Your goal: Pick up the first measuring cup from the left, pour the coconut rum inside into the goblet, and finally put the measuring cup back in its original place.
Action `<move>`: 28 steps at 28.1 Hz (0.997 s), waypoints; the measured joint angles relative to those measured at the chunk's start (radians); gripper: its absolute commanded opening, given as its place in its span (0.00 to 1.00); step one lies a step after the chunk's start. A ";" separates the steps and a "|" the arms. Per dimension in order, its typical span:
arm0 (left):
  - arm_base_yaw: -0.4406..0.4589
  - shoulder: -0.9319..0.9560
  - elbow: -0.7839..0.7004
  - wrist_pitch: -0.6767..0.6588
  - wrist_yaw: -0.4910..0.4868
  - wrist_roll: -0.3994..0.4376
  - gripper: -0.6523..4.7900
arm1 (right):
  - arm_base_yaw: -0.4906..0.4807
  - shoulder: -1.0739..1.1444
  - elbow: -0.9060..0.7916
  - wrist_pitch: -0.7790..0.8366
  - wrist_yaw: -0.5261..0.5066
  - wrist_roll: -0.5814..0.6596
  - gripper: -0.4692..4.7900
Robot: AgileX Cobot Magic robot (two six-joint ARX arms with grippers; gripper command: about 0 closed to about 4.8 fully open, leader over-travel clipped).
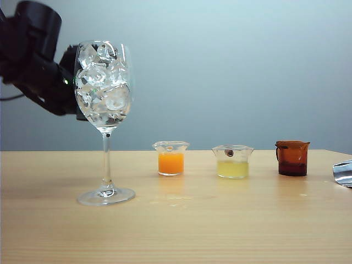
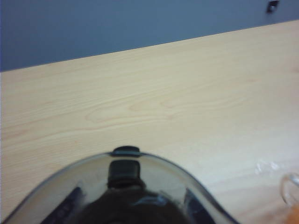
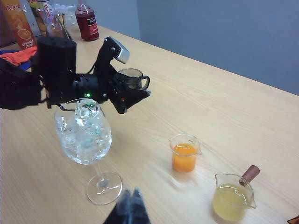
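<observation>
The goblet [image 1: 104, 110] [image 3: 86, 135] stands on the wooden table, its bowl full of ice cubes. My left gripper [image 3: 128, 86] hangs in the air just beyond the bowl, shut on the first measuring cup [image 3: 133, 78], a smoky-grey glass that stays upright with its handle sticking out sideways. In the left wrist view the cup's grey rim [image 2: 154, 161] curves in front of my left gripper [image 2: 131, 205]. In the exterior view the left arm [image 1: 38, 60] shows dark behind the goblet and the cup is hidden. I cannot make out the coconut rum. My right gripper [image 3: 131, 193] hovers high above the table, shut and empty.
To the right of the goblet stand a cup of orange liquid [image 1: 171, 158], a cup of pale yellow liquid [image 1: 232, 161] and an amber-brown handled cup [image 1: 292, 158]. A shiny silver object [image 1: 344, 172] lies at the right edge. Bottles [image 3: 87, 21] and a juice carton [image 3: 18, 23] crowd the far corner.
</observation>
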 measured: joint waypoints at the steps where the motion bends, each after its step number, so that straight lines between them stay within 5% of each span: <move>1: 0.000 -0.020 0.000 -0.024 0.001 0.007 0.32 | 0.000 0.000 0.000 0.000 -0.001 0.000 0.08; 10: 0.045 -0.201 0.000 -0.188 0.010 0.020 0.32 | 0.000 -0.001 0.000 0.000 -0.017 0.000 0.08; 28: 0.106 -0.628 0.000 -0.581 0.216 0.055 0.32 | 0.000 0.000 0.007 0.000 -0.031 0.000 0.08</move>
